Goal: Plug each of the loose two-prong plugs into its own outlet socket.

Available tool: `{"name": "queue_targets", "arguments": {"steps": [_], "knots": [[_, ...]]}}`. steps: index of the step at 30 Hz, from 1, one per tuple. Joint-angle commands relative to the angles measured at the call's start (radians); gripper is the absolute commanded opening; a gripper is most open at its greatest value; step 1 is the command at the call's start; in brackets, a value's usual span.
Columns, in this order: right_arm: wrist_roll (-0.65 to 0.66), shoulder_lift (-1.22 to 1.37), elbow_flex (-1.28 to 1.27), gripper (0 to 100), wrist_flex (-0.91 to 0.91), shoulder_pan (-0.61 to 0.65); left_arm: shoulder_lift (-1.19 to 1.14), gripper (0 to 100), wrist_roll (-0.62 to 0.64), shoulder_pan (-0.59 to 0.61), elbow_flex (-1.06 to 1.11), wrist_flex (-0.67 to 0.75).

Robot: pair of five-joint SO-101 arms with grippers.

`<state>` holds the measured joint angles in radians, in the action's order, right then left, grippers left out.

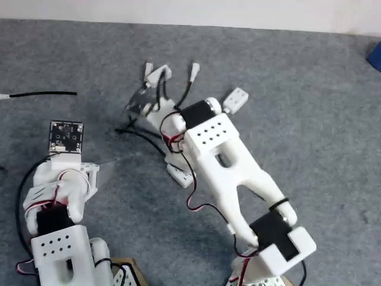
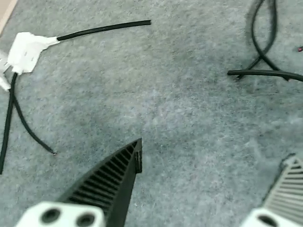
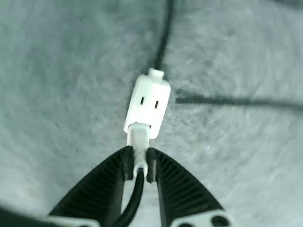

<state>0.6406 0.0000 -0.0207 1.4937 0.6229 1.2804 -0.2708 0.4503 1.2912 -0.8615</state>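
In the right wrist view my right gripper [image 3: 138,157] is shut on a white two-prong plug [image 3: 139,136]. The plug's front end sits against the end of a white outlet socket [image 3: 147,100], whose black cord [image 3: 163,38] runs away from it. In the high view that arm reaches to the table's middle, its gripper [image 1: 143,105] beside white connectors [image 1: 157,75]. My left gripper [image 2: 208,175] hangs open over bare carpet. A white connector [image 2: 24,48] with black cords lies far ahead of it.
Grey carpet [image 1: 309,107] covers the table. In the high view another white plug [image 1: 194,72], a white block [image 1: 236,100] and a white piece [image 1: 178,174] lie around the right arm. Loose black cords [image 2: 265,71] cross the carpet. A blue object [image 1: 375,56] sits at the far right edge.
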Motion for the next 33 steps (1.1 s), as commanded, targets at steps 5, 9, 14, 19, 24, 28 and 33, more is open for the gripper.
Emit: {"name": "queue_targets", "arguments": {"steps": [5,9,14,19,24,28,33], "knots": [[0.526,-0.068,0.004,0.7,-0.068,0.01,-0.001,43,-0.087,0.071,0.018,0.034],[0.618,-0.022,-0.027,0.7,-0.097,0.01,-0.001,43,-0.097,0.134,0.065,0.126],[0.735,0.01,-0.05,0.7,-0.097,0.008,0.007,43,-0.095,0.156,0.125,0.186],[0.773,0.008,-0.05,0.7,-0.116,0.013,0.007,43,-0.094,0.15,0.176,0.227],[0.775,0.018,-0.071,0.8,-0.133,0.013,0.007,43,-0.092,0.15,0.179,0.233],[0.779,0.008,-0.122,0.8,-0.16,0.03,0.007,43,-0.092,0.15,0.177,0.233],[0.824,0.007,-0.145,0.8,-0.159,0.073,0.007,43,-0.092,0.153,0.18,0.233]]}}
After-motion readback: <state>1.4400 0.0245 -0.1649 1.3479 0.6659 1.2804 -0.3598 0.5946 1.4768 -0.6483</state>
